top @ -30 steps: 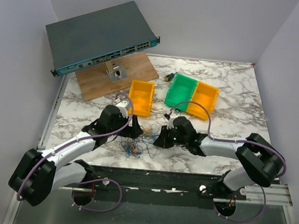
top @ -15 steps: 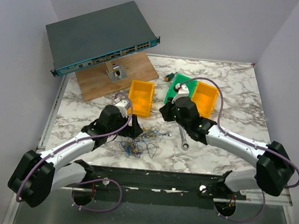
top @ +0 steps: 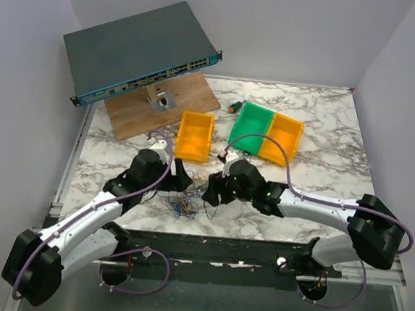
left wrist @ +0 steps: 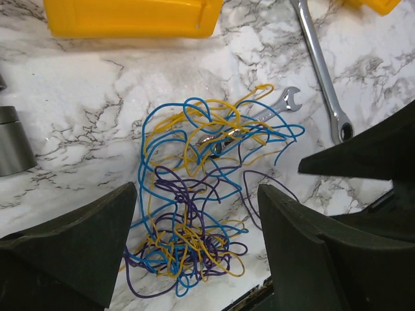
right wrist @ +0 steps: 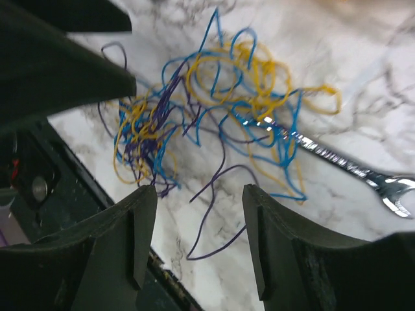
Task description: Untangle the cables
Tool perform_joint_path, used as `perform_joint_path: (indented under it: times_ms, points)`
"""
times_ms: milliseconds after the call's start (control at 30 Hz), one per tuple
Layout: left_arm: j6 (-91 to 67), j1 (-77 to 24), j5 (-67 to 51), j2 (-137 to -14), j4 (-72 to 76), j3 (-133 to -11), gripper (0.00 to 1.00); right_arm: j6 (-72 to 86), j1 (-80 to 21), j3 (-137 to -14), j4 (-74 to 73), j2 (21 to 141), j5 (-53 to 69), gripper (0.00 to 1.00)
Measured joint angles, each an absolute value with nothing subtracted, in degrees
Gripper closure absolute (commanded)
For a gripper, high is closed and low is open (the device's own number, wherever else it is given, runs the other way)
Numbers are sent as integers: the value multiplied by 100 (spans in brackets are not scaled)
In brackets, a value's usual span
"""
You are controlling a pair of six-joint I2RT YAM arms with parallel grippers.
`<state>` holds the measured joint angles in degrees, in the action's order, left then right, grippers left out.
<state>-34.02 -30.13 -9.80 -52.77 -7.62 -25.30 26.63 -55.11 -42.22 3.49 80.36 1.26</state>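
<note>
Marbled white tabletop [top: 326, 129]: I log tangled thin blue, yellow, purple cables [left wrist: 194, 214] under my spread left gripper [left wrist: 196, 189], spread right gripper [right wrist: 200, 191] just beside.

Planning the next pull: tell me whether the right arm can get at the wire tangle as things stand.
Probably yes. The right tool hangs open just over the cables, with nothing between them. A wrench lies tangled in the wires and may drag along.

We find bare marble [left wrist: 78, 103] at centre left beside the cables [left wrist: 194, 194]. A small wrench [left wrist: 275, 110] lies tangled in their upper right loops, a longer wrench [left wrist: 321, 65] blocks the upper right, and a yellow bin [left wrist: 130, 16] runs along the top.
</note>
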Motion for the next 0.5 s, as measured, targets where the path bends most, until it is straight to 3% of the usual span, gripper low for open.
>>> perform_joint_path:
  times_ms: [367,500]
  points:
    - [-3656,-3013,-659,-4578,-1225,-2427,29,2847,-6034,-4038,1234,8785,735,42]
    - [-3697,-3013,-659,-4740,-1435,-2429,32,2936,-6045,-4040,1450,9155,740,58]
